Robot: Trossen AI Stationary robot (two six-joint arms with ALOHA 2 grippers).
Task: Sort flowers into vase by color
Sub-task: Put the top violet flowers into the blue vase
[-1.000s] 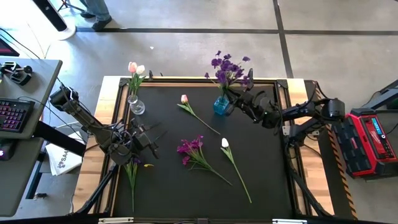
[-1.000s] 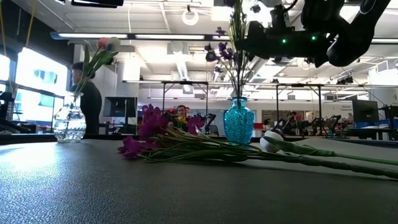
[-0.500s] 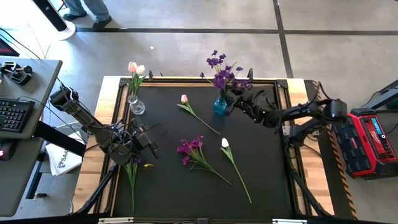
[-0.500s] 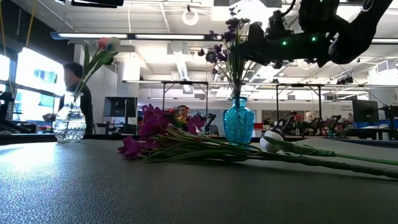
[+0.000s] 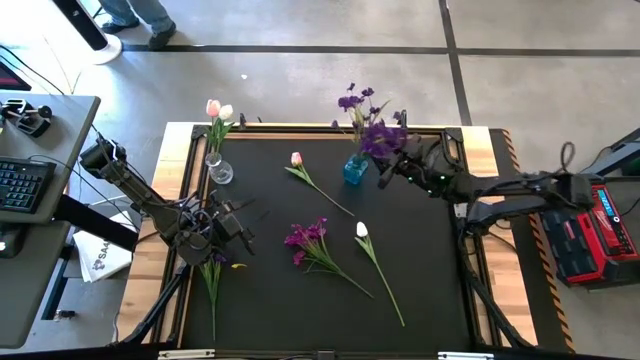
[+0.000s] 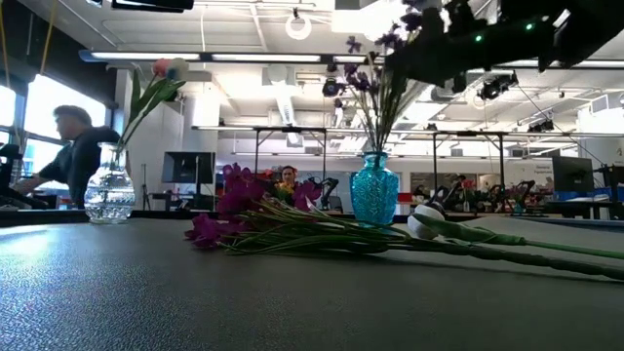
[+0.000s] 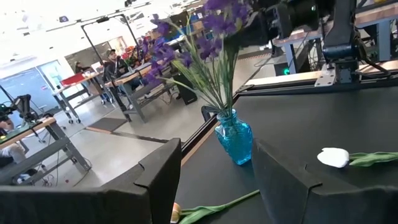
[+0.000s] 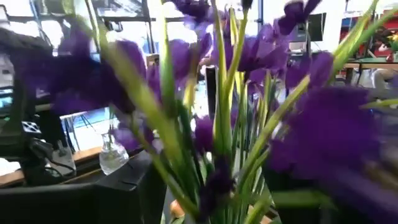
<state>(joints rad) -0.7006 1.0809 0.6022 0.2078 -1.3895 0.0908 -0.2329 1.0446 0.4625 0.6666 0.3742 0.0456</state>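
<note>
A blue vase (image 5: 355, 168) stands at the table's far edge, right of middle, holding several purple flowers (image 5: 372, 128). My right gripper (image 5: 388, 172) is open just right of it, up at blossom height (image 6: 429, 54), and stems show between its fingers (image 8: 205, 193). A clear vase (image 5: 217, 168) at the far left holds a pink and a white tulip (image 5: 215, 108). Flat on the table lie a pink tulip (image 5: 296, 160), a magenta cluster (image 5: 305, 238) and a white tulip (image 5: 362, 230). My left gripper (image 5: 235, 225) waits open at the left, above another flower (image 5: 212, 270).
The black table top has a raised wooden frame (image 5: 180, 135). A desk with a keyboard (image 5: 25, 185) stands left of the table and a red box (image 5: 595, 225) right of it. A person (image 6: 73, 156) sits beyond the table's left side.
My right gripper has opened and let go of the purple flowers, then drawn back up and toward the table's right edge. The flowers have settled in the blue vase, their blossoms swinging left and then leaning to the right.
</note>
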